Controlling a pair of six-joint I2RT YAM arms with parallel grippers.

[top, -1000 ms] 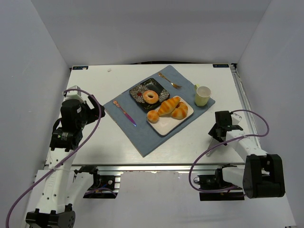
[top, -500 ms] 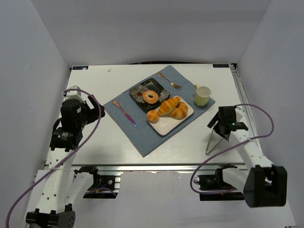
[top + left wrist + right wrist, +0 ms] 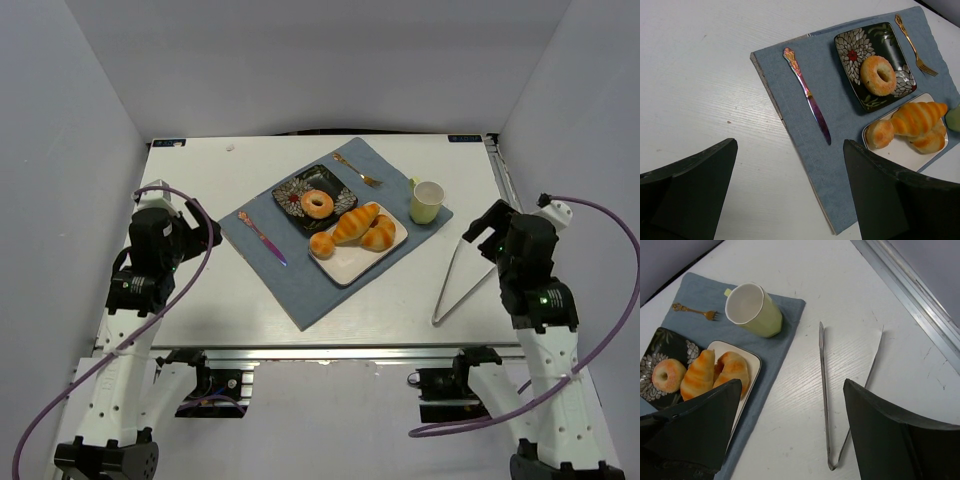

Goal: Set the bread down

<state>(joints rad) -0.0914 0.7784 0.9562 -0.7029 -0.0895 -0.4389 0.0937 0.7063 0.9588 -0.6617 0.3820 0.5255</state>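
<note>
**Top view:** We see the bread (image 3: 317, 204) lying on a dark plate (image 3: 338, 184) at the far part of a blue mat (image 3: 300, 285) in the middle of the table (image 3: 200, 170). Just beside it, nearer the arms, a white plate (image 3: 347, 264) carries two rolls (image 3: 357, 222) and a round bun (image 3: 322, 244). A knife (image 3: 262, 237) lies on the mat's left side, a fork (image 3: 357, 170) at its far edge and a cup (image 3: 427, 201) at its right corner. Tongs (image 3: 455, 285) lie on bare table right of the mat. The left gripper (image 3: 208, 236) hangs left of the mat and the right gripper (image 3: 478, 235) near the tongs' far end, both well apart from the bread.

**Left wrist:** We find the jaws spread wide with nothing between them. The bread sits on the dark plate at upper right, beyond the knife.

**Right wrist:** Here too the jaws stand wide apart and empty. The tongs lie below with their legs splayed. The bread shows at far left on the dark plate, past the rolls.
</note>
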